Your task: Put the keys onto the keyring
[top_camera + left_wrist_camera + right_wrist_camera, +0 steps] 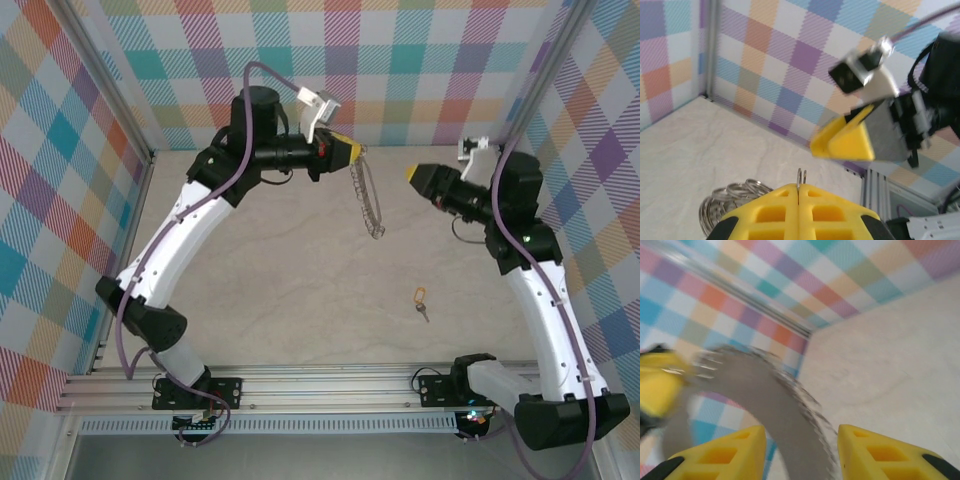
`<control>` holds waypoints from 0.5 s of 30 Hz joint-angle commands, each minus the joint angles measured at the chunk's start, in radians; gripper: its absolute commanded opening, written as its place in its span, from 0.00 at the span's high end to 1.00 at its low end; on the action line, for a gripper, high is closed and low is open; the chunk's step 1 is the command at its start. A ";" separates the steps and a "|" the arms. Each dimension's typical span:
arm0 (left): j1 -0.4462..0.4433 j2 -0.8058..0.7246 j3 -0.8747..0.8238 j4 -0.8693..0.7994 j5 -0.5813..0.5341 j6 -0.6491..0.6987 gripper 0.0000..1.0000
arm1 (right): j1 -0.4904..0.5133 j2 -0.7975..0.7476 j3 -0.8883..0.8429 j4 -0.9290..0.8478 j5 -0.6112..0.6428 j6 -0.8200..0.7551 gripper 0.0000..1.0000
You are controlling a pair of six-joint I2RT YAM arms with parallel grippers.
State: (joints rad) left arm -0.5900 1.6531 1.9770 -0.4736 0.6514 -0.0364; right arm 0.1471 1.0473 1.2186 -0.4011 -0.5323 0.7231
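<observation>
left end effector point(354, 150): clamped, raised | right end effector point(411, 175): jaws apart, raised

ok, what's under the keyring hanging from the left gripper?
Bare table lies under the keyring dangling from the left gripper. The key lies apart, nearer the arm bases. The ring's clamped top is hidden.

Large grey metal keyring point(366, 200), rim lined with small loops, dangling edge-on just above frame centre, tiny gold-headed key point(420, 299) lying flat lower right of centre, well apart
</observation>
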 commanded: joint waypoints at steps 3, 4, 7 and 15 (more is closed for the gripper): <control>0.016 -0.106 -0.103 0.214 -0.089 -0.056 1.00 | -0.003 -0.035 -0.201 -0.238 0.159 0.018 0.60; 0.017 -0.114 -0.120 0.237 -0.097 -0.076 1.00 | -0.004 -0.032 -0.231 -0.279 0.188 0.030 0.61; 0.017 -0.133 -0.170 0.279 -0.096 -0.109 1.00 | -0.003 -0.029 -0.322 -0.363 0.261 0.087 0.64; 0.017 -0.158 -0.245 0.339 -0.087 -0.163 1.00 | 0.002 -0.026 -0.432 -0.529 0.438 0.216 0.67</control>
State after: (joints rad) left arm -0.5835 1.5349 1.7329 -0.2253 0.5583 -0.1692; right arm 0.1471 1.0283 0.7971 -0.8356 -0.1890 0.8749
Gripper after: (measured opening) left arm 0.051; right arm 0.331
